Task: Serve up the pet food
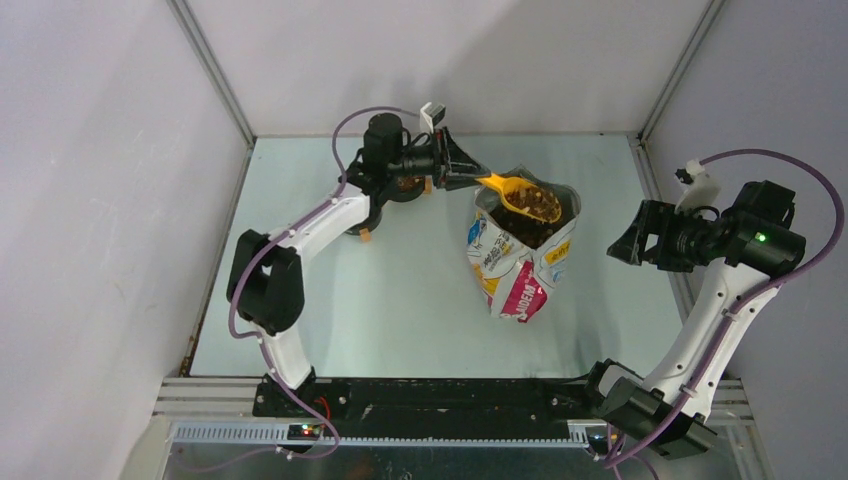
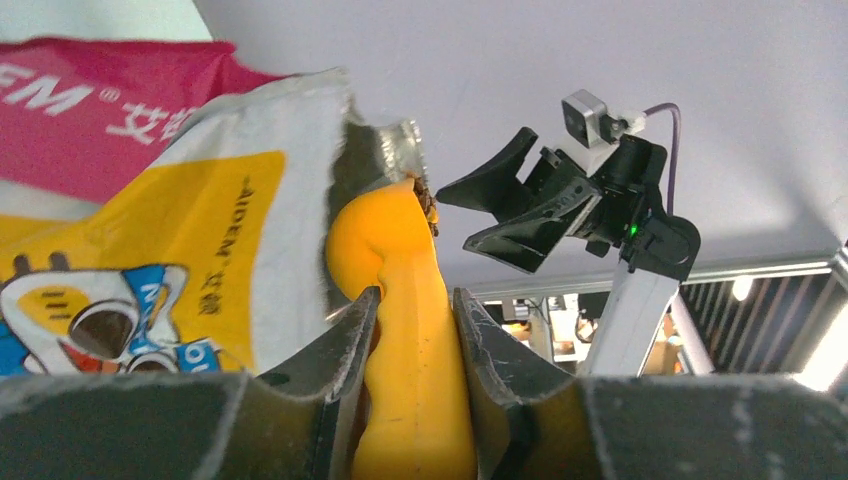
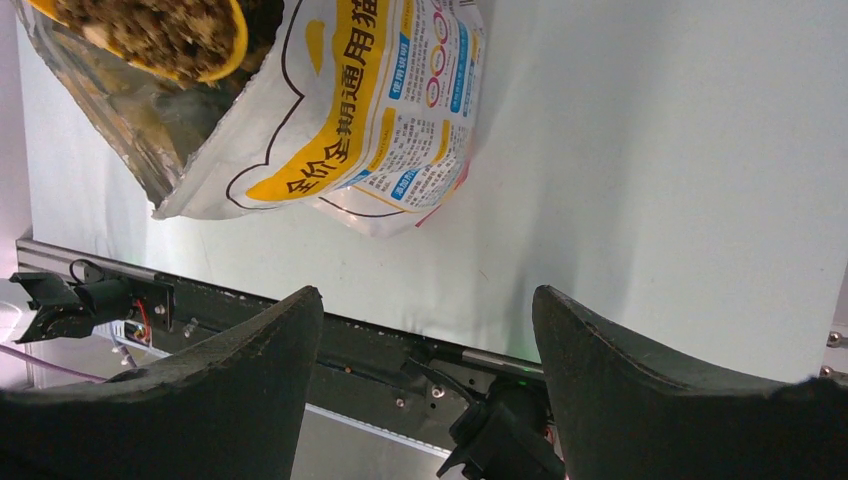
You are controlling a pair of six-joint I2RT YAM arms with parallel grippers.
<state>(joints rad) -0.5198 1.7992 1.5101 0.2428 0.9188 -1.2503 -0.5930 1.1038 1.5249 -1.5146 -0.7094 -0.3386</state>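
Two grippers show here, and only your left one holds anything. Your left gripper is clamped on the handle of the orange scoop, with its fingers pressing the handle from both sides. The scoop's bowl is heaped with pet food, brown kibble. It sits in the open mouth of the printed cat-food bag, and more kibble lies dark inside the bag. The bag sits on the pale green table. Your right gripper hangs well apart from the bag on its right side, its fingers spread wide around nothing.
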